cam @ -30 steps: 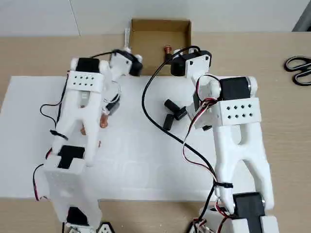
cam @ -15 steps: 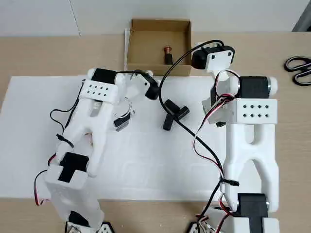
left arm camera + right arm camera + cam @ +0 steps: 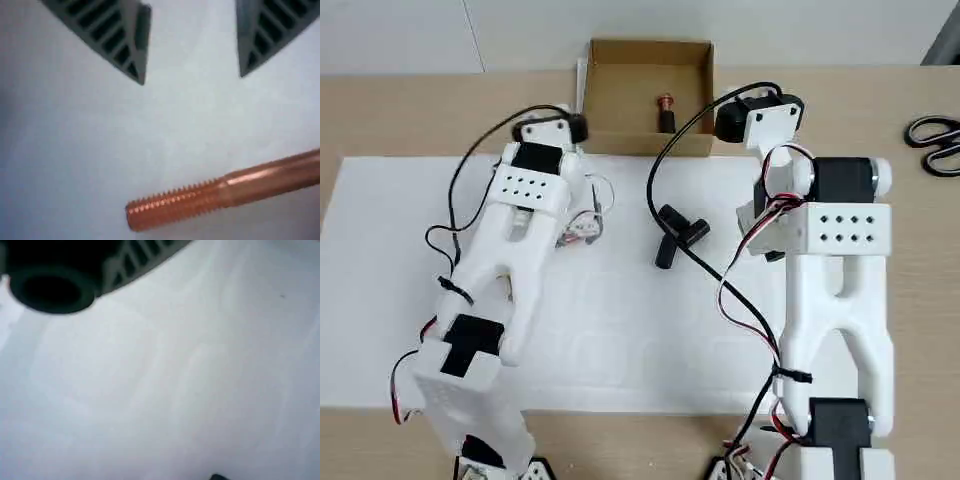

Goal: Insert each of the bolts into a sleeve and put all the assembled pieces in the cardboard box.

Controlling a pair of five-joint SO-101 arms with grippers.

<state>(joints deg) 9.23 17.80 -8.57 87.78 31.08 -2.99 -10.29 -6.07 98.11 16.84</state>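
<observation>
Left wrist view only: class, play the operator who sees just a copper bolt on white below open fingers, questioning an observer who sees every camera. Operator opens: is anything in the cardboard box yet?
Observer: Yes, the cardboard box already holds one assembled piece.
Operator: Where are sleeves for my bolt?
Observer: Loose black sleeves lie on the white sheet, near the box.
Operator: Anything else on the table?
Observer: Scissors lie at its right edge.
</observation>
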